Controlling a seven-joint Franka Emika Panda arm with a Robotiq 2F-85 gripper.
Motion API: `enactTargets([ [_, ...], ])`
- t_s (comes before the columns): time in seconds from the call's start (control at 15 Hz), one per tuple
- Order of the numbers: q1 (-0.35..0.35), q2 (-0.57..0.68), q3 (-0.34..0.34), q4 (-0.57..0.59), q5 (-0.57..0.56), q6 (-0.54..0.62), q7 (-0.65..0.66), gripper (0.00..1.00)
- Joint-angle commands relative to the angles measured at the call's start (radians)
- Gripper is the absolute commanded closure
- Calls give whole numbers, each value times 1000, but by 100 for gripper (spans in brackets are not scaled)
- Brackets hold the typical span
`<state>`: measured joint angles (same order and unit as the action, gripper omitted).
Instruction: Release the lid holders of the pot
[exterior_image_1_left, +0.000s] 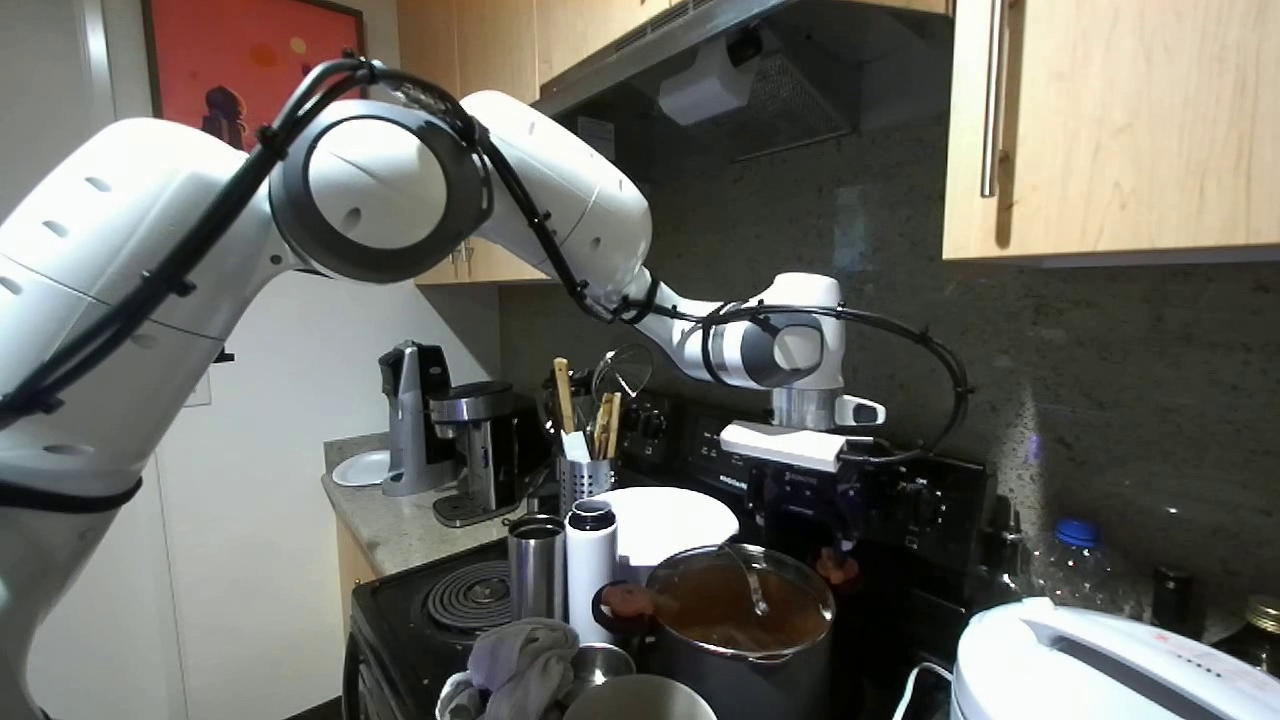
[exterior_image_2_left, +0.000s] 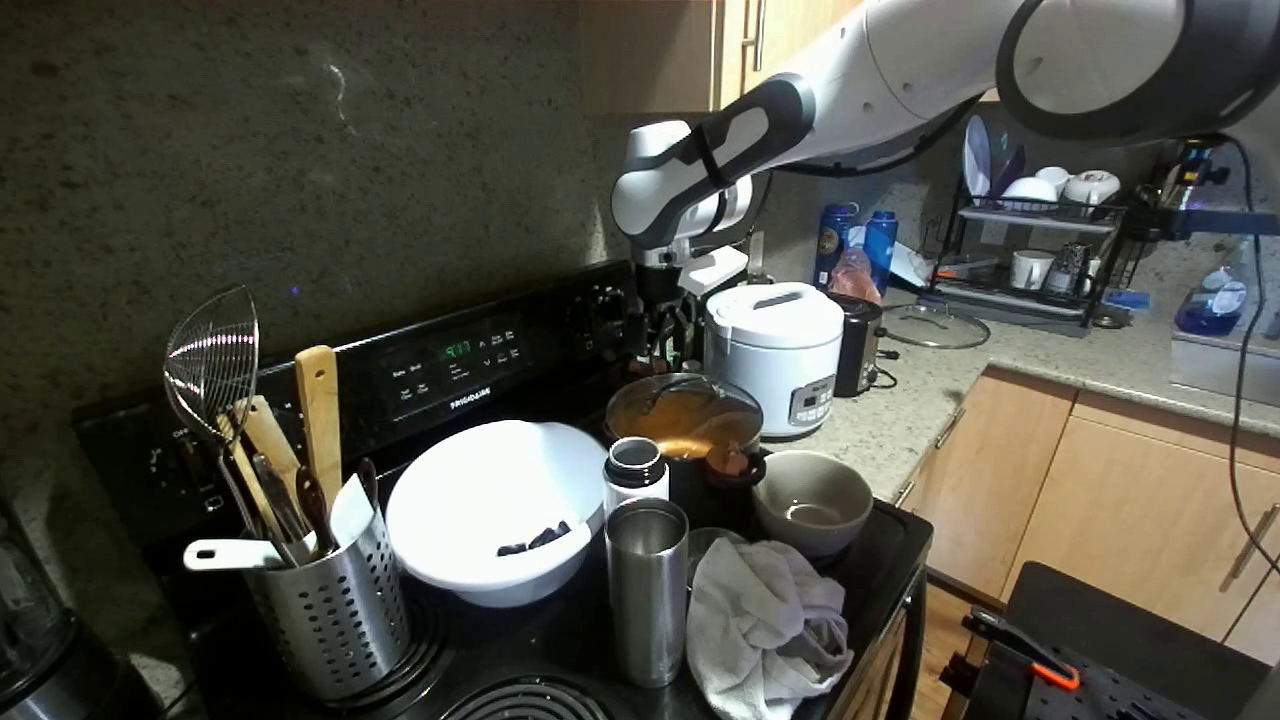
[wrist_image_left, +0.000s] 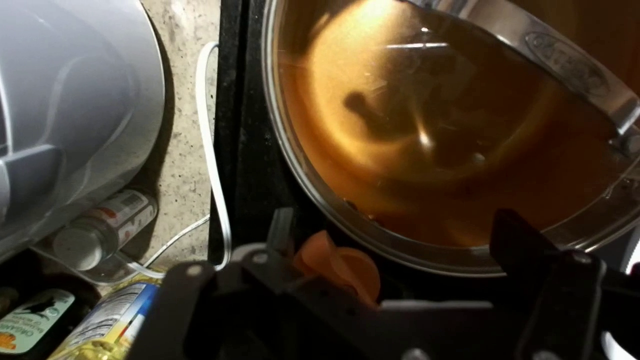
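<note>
The pot (exterior_image_1_left: 745, 690) stands on the stove under a steel-rimmed glass lid (exterior_image_2_left: 680, 415) with brown contents showing through. The lid's metal handle (wrist_image_left: 545, 57) crosses the upper right of the wrist view. An orange-brown lid holder (exterior_image_1_left: 628, 600) sits on the near handle; it also shows in an exterior view (exterior_image_2_left: 728, 460). The matching lid holder (exterior_image_1_left: 838, 566) is on the back side, near the backsplash; it shows in the wrist view (wrist_image_left: 340, 265), partly covered by my gripper. My gripper (wrist_image_left: 398, 232) is open and points down above this back holder, which appears between its fingers near the left one.
A white rice cooker (exterior_image_2_left: 775, 350) stands close beside the pot. A white bowl (exterior_image_2_left: 500, 500), a white bottle (exterior_image_1_left: 590, 570), a steel tumbler (exterior_image_2_left: 648, 600), a beige bowl (exterior_image_2_left: 812, 500) and a grey towel (exterior_image_2_left: 765, 620) crowd its other sides. The range hood (exterior_image_1_left: 740, 70) hangs above.
</note>
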<state>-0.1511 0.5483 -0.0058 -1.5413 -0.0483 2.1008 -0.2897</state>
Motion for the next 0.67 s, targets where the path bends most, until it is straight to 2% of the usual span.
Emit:
enactTargets([
  [0.0,0,-1,3,1,18,-15,-14,0],
  [0.6,8,57,9,74,19,-30,-10,0],
])
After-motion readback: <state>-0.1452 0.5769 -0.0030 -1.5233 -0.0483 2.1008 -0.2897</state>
